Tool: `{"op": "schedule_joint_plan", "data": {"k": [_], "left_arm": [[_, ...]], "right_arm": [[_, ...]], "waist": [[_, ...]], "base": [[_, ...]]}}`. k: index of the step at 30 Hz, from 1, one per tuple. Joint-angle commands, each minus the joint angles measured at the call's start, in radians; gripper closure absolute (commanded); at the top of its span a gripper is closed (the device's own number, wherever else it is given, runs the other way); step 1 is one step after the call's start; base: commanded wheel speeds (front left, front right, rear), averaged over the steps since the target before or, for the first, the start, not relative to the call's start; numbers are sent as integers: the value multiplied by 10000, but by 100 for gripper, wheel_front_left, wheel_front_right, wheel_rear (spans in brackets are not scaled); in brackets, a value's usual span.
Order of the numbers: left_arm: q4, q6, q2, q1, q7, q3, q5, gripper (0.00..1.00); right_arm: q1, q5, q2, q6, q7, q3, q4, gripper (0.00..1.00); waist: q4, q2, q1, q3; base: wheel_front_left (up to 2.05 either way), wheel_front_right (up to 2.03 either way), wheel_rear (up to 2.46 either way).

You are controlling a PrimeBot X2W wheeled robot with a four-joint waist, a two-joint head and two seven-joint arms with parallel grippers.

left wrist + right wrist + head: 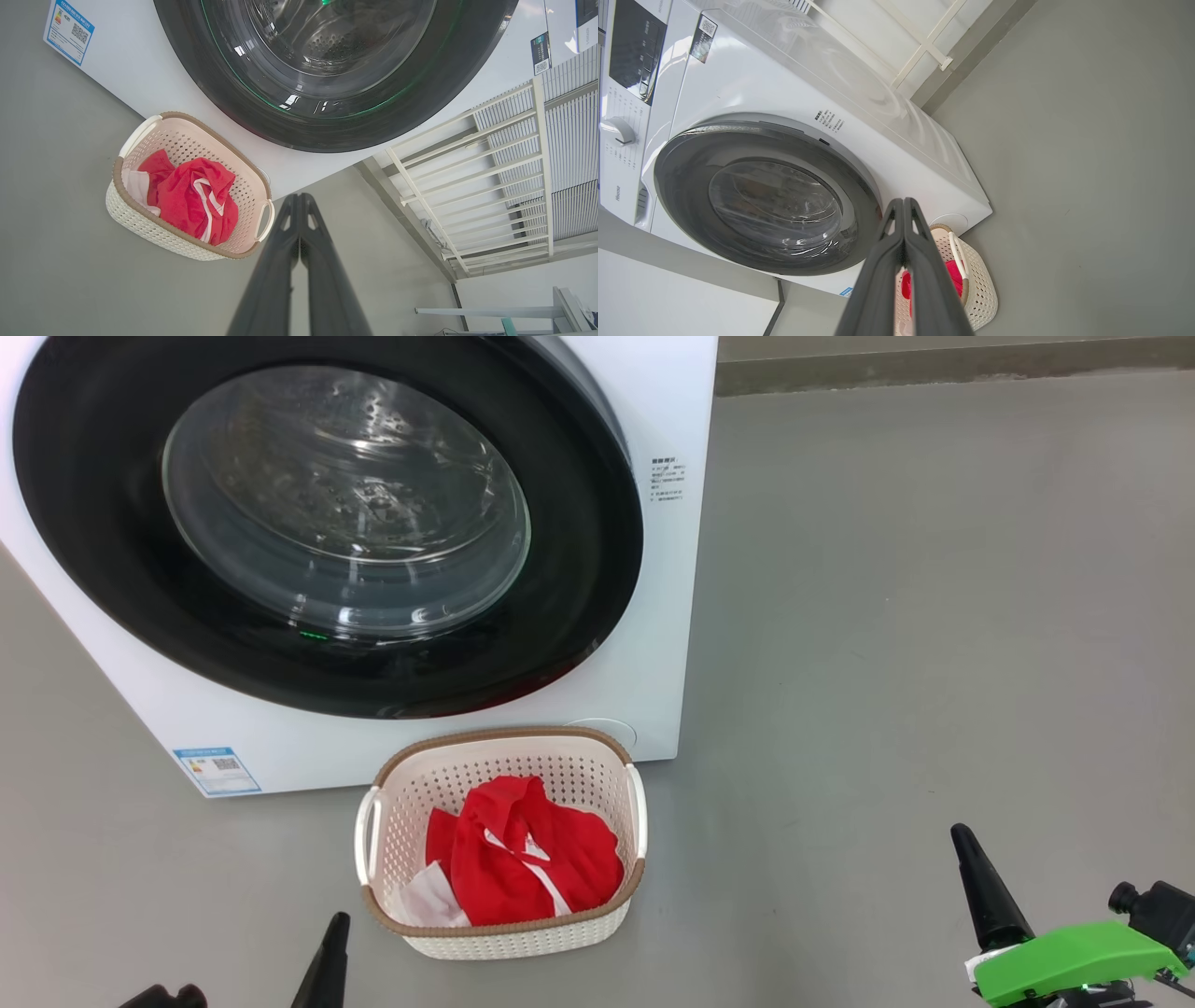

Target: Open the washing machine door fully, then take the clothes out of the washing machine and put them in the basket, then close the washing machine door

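**Left gripper (299, 198) and right gripper (903, 201), both pressed shut and empty.**
The left gripper hung just beside the basket (504, 735), the right well apart. The clothes (532, 859) lay inside it, below the apparently closed washing machine door (579, 551). Judged risks: an unlatched door swinging out, or a turning arm tipping the basket.

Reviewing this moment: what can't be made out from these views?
- Whether anything remains inside: head view, reflections on the washing machine door glass blur it.
- Bottom of the basket: head view, covered by the clothes.
- Text on the blue label: head view, too small.
- Part of the basket: right wrist view, behind the right gripper.
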Motion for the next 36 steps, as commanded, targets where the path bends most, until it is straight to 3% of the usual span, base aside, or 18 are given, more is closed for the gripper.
{"op": "schedule_joint_plan", "data": {"k": [1,36], "left_arm": [[-178,-92,48,-484,35,295,-213,100],[252,-928,-164,-1090,900,1245,-3902,100]], "right_arm": [[-494,236,-154,-5,45,47,-258,100],[-983,4043,-201,-8,934,-329,-267,100]], "waist": [[2,0,-1,0],[54,0,-1,23]], "base": [[0,0,0],[0,0,0]]}}
